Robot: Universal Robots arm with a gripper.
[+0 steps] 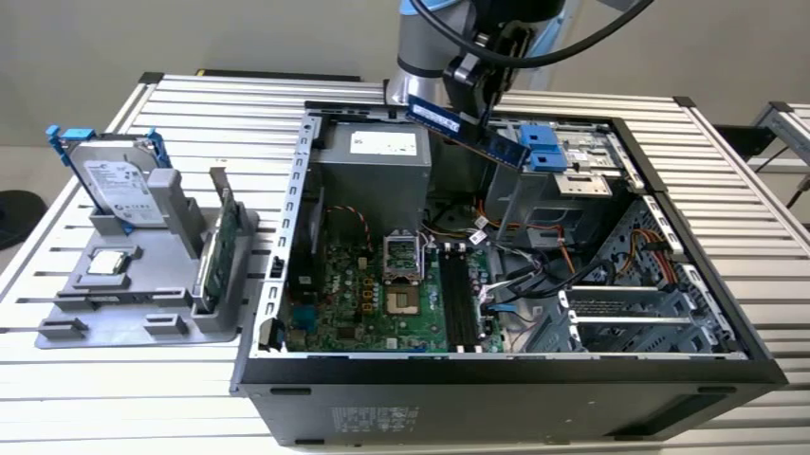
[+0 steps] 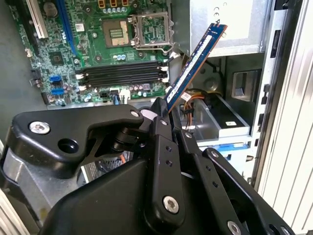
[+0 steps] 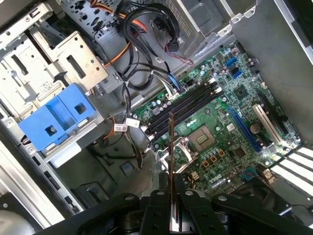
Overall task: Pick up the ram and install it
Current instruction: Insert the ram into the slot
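Observation:
The ram [image 1: 471,134], a thin blue stick with black chips, hangs tilted in the air above the open computer case [image 1: 506,365], over its back half near the power supply. My gripper [image 1: 462,104] is shut on the middle of it. In the second wrist view the ram [image 2: 196,59] juts out from the black fingers [image 2: 161,122] over the case interior. In the first wrist view the ram [image 3: 171,147] shows edge-on, rising from my gripper [image 3: 172,198] above the motherboard. The black memory slots [image 1: 458,303] [image 2: 122,73] [image 3: 183,110] lie below, apart from the stick.
A grey holder [image 1: 139,294] on the exterior view's left carries a silver hard drive [image 1: 120,180] and a green circuit card [image 1: 226,251]. Inside the case are a blue drive caddy [image 1: 544,147] [image 3: 58,117], a power supply [image 1: 374,161], the processor socket [image 1: 402,256] and loose cables [image 3: 146,29].

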